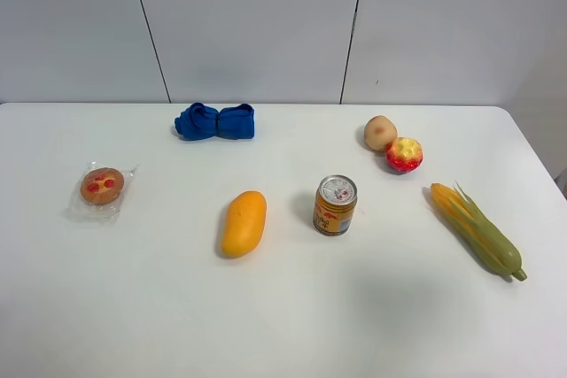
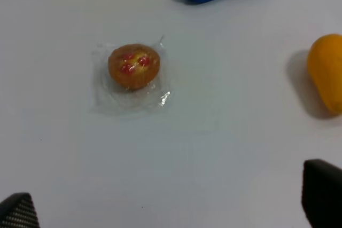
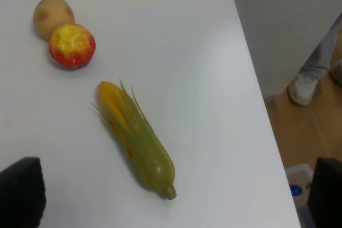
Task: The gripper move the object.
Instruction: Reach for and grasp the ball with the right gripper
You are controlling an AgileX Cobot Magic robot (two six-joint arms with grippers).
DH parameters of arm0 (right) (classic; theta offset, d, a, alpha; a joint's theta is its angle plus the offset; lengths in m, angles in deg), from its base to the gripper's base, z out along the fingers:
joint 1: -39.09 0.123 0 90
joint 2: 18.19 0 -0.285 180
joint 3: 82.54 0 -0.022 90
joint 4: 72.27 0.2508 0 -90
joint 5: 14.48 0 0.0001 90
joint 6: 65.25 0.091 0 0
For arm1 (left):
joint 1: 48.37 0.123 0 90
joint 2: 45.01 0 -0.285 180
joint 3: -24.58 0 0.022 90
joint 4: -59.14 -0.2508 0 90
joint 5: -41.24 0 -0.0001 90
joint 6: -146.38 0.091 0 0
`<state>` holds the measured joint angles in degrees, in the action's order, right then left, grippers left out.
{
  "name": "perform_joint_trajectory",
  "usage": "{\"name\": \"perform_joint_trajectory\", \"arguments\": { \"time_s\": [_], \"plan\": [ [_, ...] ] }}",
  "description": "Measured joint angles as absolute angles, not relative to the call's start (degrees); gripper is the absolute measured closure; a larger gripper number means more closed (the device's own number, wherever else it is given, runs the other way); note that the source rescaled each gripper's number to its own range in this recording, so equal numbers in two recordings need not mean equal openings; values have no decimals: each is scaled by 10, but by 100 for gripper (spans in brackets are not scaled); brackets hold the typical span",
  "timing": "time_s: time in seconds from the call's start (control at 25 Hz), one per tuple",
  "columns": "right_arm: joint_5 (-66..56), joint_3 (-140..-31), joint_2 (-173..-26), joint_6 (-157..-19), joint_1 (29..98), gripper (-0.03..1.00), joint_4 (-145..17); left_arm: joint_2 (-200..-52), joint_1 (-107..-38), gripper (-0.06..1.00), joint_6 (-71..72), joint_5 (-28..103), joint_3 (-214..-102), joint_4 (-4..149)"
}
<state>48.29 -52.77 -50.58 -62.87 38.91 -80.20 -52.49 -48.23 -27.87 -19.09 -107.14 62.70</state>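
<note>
Object [image 1: 404, 154] sat far right on the table [image 1: 292, 325], to the front right of the tan fruit [image 1: 379, 133]. Right gripper [image 3: 173, 200] was wide open and empty. Object probably light, rigid and slick, so pinch across its middle.

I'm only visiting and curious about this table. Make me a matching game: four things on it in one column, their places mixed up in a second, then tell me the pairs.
Things:
1. corn cob
2. can
3. wrapped pastry
4. red and yellow fruit

Places, as the high camera sees them:
A. far left of the table
B. right beside the tan round fruit
C. lying near the right edge
D. upright near the middle, just right of the mango

Pairs: 1-C, 2-D, 3-A, 4-B.
</note>
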Motion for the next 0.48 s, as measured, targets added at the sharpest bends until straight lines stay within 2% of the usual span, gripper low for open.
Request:
{"name": "perform_joint_trajectory", "arguments": {
  "time_s": [0.48],
  "plan": [
    [456, -695, -892, -681, 389, -3, -802, -525, -482, -6, -279, -191, -1071, 627]
  ]
}}
